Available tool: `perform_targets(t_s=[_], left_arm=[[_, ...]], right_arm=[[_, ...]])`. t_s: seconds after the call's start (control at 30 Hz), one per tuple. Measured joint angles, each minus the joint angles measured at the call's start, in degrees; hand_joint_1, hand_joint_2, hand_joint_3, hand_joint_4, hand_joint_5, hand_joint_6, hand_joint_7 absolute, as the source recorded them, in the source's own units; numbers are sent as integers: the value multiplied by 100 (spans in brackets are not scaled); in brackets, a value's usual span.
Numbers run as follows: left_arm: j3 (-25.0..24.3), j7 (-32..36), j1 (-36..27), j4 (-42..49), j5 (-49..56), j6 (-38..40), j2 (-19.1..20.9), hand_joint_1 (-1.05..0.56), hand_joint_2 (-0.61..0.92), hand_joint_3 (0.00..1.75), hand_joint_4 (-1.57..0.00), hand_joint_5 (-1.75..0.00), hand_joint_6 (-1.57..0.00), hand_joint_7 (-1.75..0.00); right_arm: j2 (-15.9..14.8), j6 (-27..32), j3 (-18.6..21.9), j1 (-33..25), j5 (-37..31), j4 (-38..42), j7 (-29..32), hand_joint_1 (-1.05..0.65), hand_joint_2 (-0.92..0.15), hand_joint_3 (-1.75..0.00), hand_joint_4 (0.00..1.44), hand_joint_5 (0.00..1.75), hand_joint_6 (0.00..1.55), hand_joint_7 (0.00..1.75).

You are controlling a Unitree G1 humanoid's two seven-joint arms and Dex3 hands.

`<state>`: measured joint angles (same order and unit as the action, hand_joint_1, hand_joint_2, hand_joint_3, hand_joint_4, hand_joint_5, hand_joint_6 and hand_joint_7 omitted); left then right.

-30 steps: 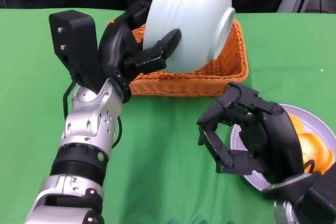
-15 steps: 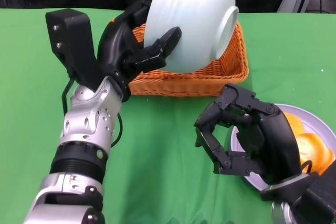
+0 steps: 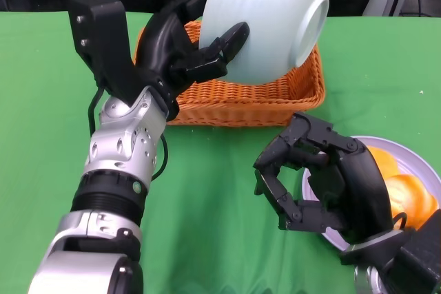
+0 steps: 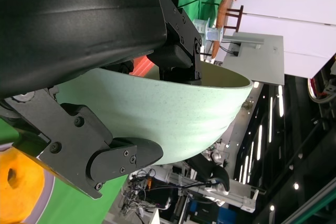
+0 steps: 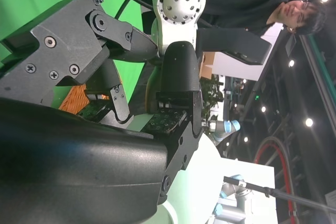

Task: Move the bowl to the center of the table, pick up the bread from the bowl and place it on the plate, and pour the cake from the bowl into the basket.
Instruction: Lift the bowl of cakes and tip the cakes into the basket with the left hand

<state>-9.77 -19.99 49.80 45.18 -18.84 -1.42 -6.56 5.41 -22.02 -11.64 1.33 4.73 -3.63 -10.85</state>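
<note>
— Looking down from the head: where's the bowl (image 3: 265,22)?

— Tipped over the basket (image 3: 238,94), gripped by the left hand (image 3: 186,60). The right hand (image 3: 324,184) holds nothing, fingers curled closed, beside the plate (image 3: 420,170) with the bread (image 3: 406,194).

— Left wrist view?

— Fingers (image 4: 115,156) clamp the rim; whether the cake has fallen, I can't tell. Best to keep the mouth above the basket and tilt slowly.

The pale green bowl (image 3: 265,22) looks smooth, ridged and faintly speckled, the orange basket (image 3: 238,98) coarsely woven wicker, the tablecloth (image 3: 207,191) matt green fabric, the plate (image 3: 420,170) glossy, and the left hand (image 3: 182,56) matt black plastic.
</note>
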Motion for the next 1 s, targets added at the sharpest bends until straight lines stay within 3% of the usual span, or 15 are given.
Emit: perform_targets(t_s=[0.33, 1.0], left_arm=[[-387, -54, 466, 355, -416, 454, -51, -4, 65, 114, -77, -163, -83, -139], [-1130, -249, 938, 1079, -1046, 1448, -26, -12, 80, 92, -71, -171, -69, -155]], right_arm=[[12, -5, -24, -28, 33, 10, -51, -15, -51, -96, 80, 153, 70, 128], [50, -95, -42, -64, 97, 90, -139, -14, -49, -101, 80, 155, 69, 129]])
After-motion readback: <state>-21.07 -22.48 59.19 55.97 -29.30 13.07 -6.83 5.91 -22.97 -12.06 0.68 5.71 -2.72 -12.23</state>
